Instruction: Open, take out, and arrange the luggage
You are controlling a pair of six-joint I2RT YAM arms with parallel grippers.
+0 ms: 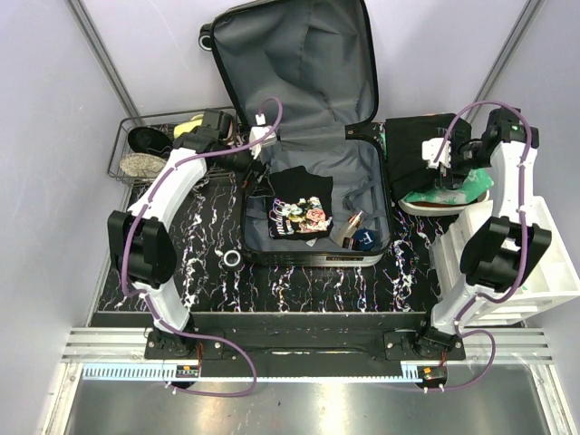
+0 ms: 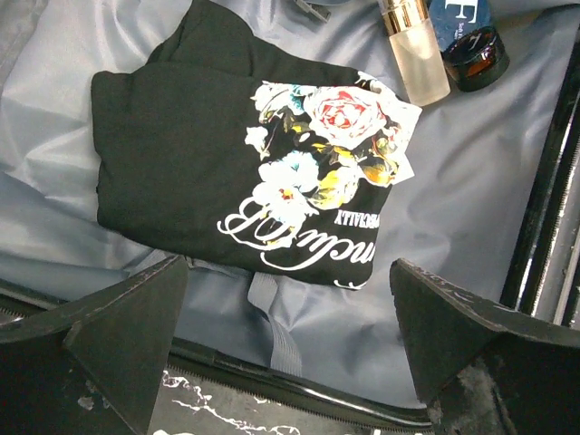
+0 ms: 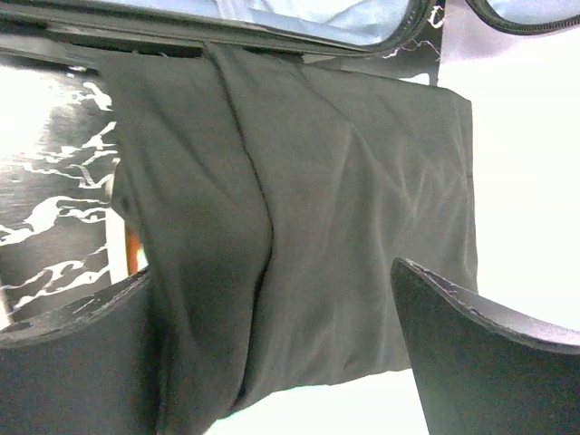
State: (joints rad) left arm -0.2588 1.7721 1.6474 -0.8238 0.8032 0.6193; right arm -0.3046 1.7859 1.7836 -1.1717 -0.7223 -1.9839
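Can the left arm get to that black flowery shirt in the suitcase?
Probably yes: the left gripper hangs open right over the shirt, which lies uncovered on the suitcase lining.

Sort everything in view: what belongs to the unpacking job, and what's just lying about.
Job: luggage, floral T-shirt, spray bottle, dark jar, folded black garment already outside.
Lying about: wire basket, tape roll, white bins.

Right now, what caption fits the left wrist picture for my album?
Open left hand hovers over a folded black flower-print shirt lying in the luggage, near a small bottle.
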